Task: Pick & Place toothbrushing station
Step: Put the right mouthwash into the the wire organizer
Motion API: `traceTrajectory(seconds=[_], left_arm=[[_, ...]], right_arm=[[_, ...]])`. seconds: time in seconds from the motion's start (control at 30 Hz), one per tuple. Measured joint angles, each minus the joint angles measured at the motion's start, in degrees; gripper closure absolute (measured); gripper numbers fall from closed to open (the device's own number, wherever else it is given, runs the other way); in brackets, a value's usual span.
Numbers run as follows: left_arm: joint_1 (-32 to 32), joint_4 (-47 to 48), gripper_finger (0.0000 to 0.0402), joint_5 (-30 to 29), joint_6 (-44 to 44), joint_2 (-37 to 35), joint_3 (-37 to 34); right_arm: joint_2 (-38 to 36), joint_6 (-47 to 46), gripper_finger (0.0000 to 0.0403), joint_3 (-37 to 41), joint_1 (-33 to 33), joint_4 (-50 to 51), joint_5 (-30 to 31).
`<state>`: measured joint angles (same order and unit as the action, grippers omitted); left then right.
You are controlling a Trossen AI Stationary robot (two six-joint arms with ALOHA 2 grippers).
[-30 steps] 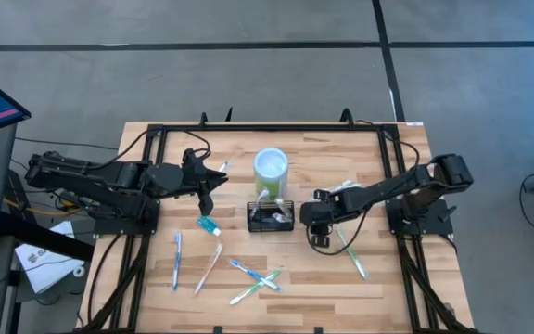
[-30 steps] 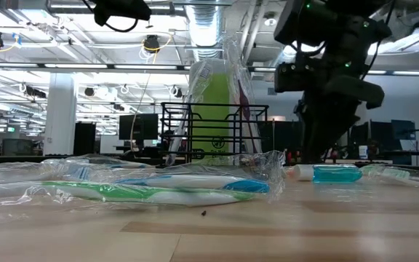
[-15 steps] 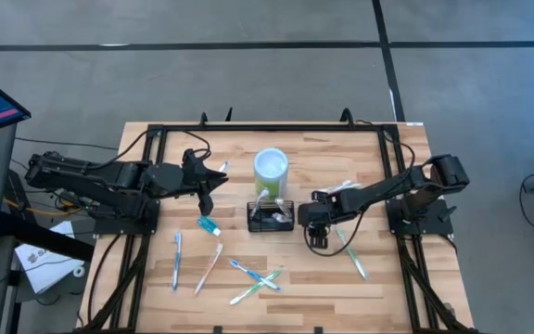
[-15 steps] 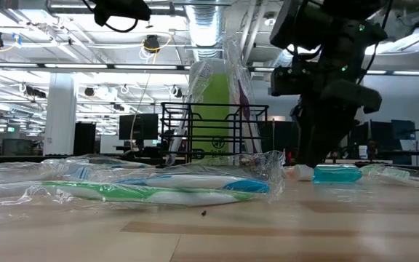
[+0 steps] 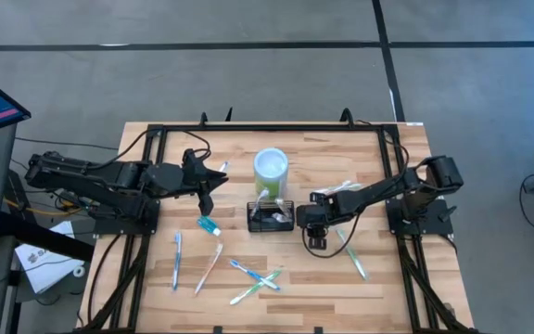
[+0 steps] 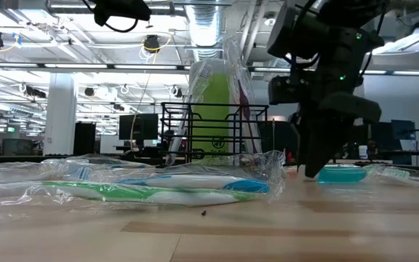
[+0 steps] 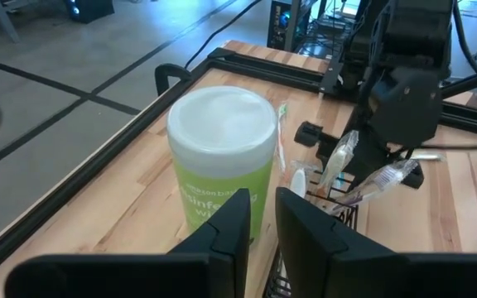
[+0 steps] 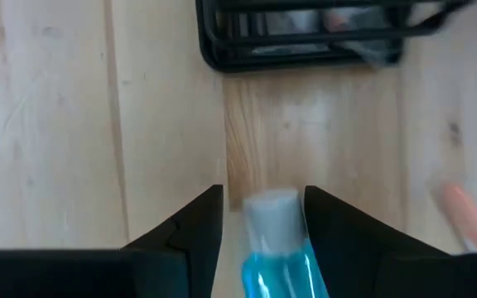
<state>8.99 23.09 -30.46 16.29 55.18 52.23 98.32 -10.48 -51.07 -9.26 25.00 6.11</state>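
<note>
The toothbrushing station (image 5: 271, 217) sits mid-table (image 5: 387, 288), a black wire caddy just on the near side of the lime-green cup (image 5: 271, 167), and it already has a few plastic-wrapped pieces standing up in it, so it looks like the collecting point for everything scattered around. And here's the right end effector (image 5: 310, 224), down low at the table just to the right of the caddy, fingers partly open and straddling a blue tube (image 8: 276, 240) that lies flat on the wood with its pale cap pointing toward the caddy. There is a sliver of daylight between the tube and one finger, so I'd call that lined up for a grasp and not a grip yet. Coming in along the tube's length makes sense, since the pads (image 8: 209, 223) can close across its narrow sides. Over on the left, the left end effector (image 5: 207, 186) hangs above the table to the left of the cup, its fingers drawn nearly together with only a slim gap and nothing between them; it is waiting well clear. Another small tube (image 5: 209, 224) lies just near of it, and the wrapped toothbrushes (image 5: 248, 274) lie along the near edge, not yet collected.
</note>
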Motion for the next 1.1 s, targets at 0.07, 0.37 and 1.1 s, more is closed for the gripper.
traceTrajectory(seconds=[0.07,0.37,1.1], left_arm=[[0.0,0.0,0.0348,0.0,-0.02,0.0,0.0],[-0.02,0.02,0.0348,0.04,-0.02,0.0,-0.02],[-0.02,-0.09,0.0348,0.11,-0.02,0.0,-0.04]], right_arm=[[0.77,0.11,0.0248,-0.07,0.0,0.0,-0.06],[1.77,0.07,0.0319,-0.09,-0.04,-0.01,-0.24],[-8.85,0.6,0.0319,-0.83,-1.59,-1.08,-0.23]])
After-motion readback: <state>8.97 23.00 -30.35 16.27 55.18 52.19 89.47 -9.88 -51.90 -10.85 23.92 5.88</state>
